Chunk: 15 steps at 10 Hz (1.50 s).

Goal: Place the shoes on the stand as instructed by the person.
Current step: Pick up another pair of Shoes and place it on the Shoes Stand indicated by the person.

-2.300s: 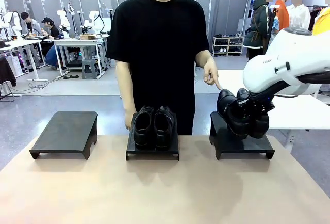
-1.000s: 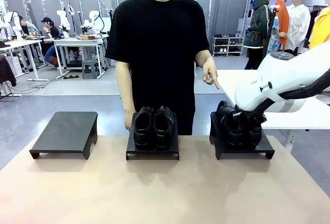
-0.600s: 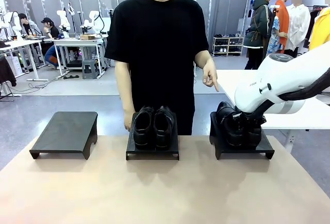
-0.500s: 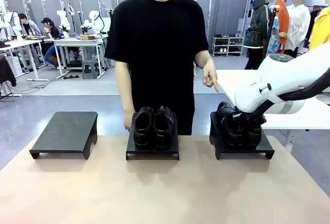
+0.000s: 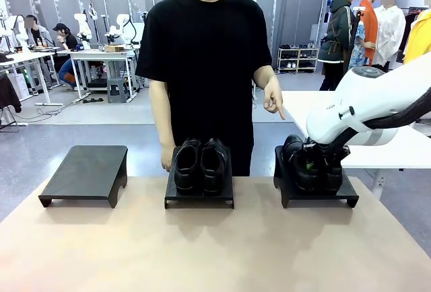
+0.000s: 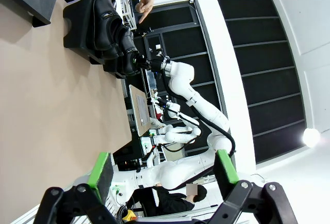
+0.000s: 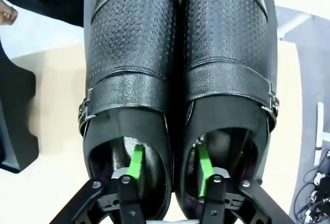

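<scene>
One pair of shoes (image 5: 200,163) rests on the middle stand (image 5: 199,198). A second pair of shoes (image 5: 301,168) sits level on the right stand (image 5: 347,192), toes toward the person. My right gripper (image 5: 312,167) is open at their heels. In the right wrist view each green pad (image 7: 136,161) hangs inside one shoe opening, and the pair's (image 7: 178,64) two inner walls stand loose between the jaws. The person's hand (image 5: 274,99) points down at the right stand. My left gripper (image 6: 161,170) is open and holds nothing, off the table's side.
A third black stand (image 5: 85,171) sits bare at the table's left. The tan tabletop (image 5: 215,245) in front of all the stands is free. The person stands close behind the middle stand. A white table (image 5: 397,145) lies behind the right arm.
The right gripper's jaws have spread apart and let go of the pair on the right stand. Before that it lowered the tilted pair onto the stand. The left arm is still.
</scene>
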{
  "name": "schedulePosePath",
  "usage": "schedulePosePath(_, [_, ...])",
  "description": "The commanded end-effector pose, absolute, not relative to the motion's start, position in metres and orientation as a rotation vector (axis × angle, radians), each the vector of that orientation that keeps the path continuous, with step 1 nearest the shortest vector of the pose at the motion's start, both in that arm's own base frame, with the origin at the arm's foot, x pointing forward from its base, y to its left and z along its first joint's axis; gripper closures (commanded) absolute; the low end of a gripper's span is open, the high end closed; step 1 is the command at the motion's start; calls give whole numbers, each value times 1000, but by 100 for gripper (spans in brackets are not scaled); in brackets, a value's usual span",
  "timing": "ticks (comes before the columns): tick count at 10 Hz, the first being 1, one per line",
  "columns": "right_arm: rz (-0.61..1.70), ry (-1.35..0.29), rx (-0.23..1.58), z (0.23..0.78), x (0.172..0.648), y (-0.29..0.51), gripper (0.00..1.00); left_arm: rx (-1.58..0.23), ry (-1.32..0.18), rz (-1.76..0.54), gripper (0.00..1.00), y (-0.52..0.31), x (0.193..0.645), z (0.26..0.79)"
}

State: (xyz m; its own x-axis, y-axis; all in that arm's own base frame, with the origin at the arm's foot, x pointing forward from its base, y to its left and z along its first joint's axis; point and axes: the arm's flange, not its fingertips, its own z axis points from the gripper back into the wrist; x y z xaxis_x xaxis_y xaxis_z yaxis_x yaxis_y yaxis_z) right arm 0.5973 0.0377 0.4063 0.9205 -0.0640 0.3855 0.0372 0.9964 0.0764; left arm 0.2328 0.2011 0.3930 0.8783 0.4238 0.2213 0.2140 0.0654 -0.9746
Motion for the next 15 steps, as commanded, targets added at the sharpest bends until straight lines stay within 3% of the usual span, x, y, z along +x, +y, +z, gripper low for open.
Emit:
schedulePosePath(1, [-75, -419, 20, 408, 596, 46, 0, -1531, -534, 158, 0, 202, 232, 393])
schedulePosePath(3, [-78, -425, 25, 414, 594, 44, 0, -1531, -534, 158, 0, 202, 232, 393])
schedulePosePath(4, [-79, -426, 27, 415, 593, 44, 5, -1531, -534, 158, 0, 202, 232, 393])
schedulePosePath(5, [-78, -428, 29, 416, 593, 45, 0, -1531, -534, 158, 0, 202, 232, 393])
schedulePosePath(15, [-43, -415, 54, 416, 596, 39, 0, -1531, -534, 158, 0, 202, 232, 393])
